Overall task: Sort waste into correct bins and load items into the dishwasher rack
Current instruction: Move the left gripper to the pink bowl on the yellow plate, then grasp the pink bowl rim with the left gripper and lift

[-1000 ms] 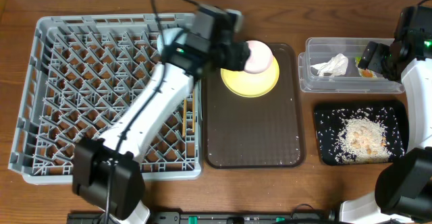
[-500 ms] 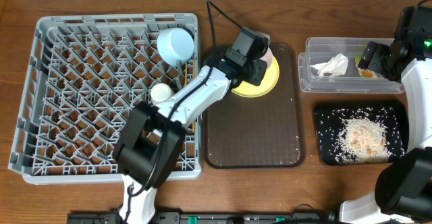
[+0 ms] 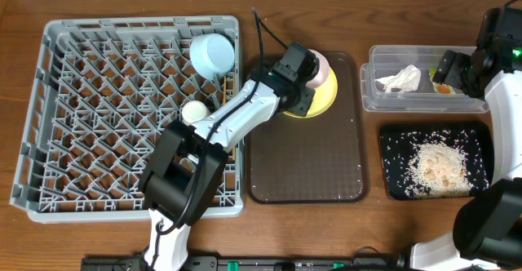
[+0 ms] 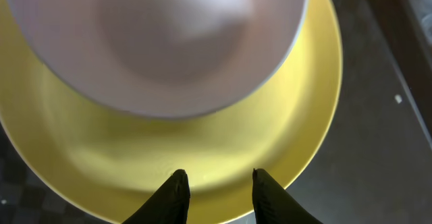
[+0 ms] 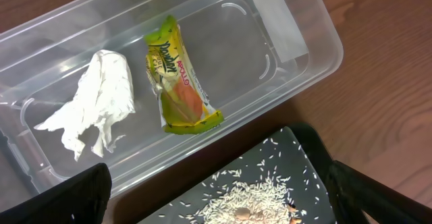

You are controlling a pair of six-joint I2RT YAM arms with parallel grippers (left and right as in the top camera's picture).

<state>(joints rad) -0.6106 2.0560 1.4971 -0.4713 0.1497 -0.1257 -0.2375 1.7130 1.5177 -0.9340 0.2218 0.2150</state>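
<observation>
The round yellow plate (image 3: 326, 99) lies at the back of a brown serving tray, with the pale pink bowl (image 3: 320, 68) on it. My left gripper (image 3: 300, 91) hovers over the plate's near rim. In the left wrist view this left gripper (image 4: 217, 180) has a narrow gap between its jaws, and only the plate (image 4: 202, 150) shows through that gap, below the bowl (image 4: 169, 42). The grey rack (image 3: 98, 99) holds a light blue bowl (image 3: 212, 53) and a white cup (image 3: 194, 110). My right gripper (image 5: 216, 204) stands wide open above the clear tub.
The clear tub (image 3: 371, 99) holds the white napkin (image 5: 91, 109) and the green-and-yellow wrapper (image 5: 177, 75). Rice (image 3: 436, 163) lies heaped in the black tray (image 3: 391, 185). The brown serving tray (image 3: 306, 165) sits between rack and bins. My left arm crosses the rack's right edge.
My left arm has come down over the plate, uncovering the blue bowl and cup. Its jaws have narrowed. The right arm has not moved.
</observation>
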